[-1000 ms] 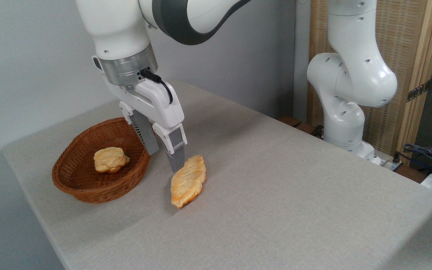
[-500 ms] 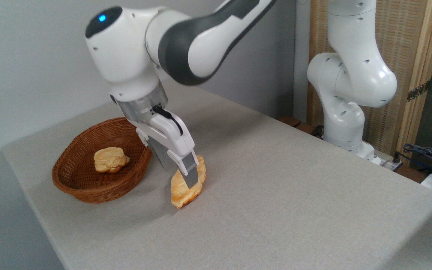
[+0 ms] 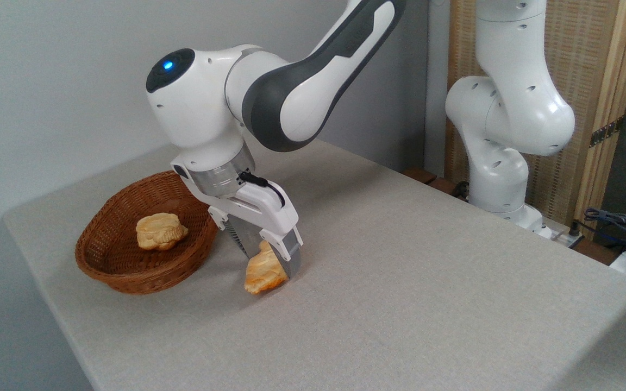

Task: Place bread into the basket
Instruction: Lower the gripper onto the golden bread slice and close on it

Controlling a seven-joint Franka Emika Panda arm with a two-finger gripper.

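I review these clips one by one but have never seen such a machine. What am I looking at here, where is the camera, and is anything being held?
One fixed camera looks down across a grey table from the front. The white jointed machine is a robot arm; its two-finger gripper is lowered around the bread, a golden pastry lying on the table, one finger on each side. Whether it already pinches the bread I cannot tell. Left of it sits a brown wicker basket holding a paler bun. The arm's base stands at the back right.
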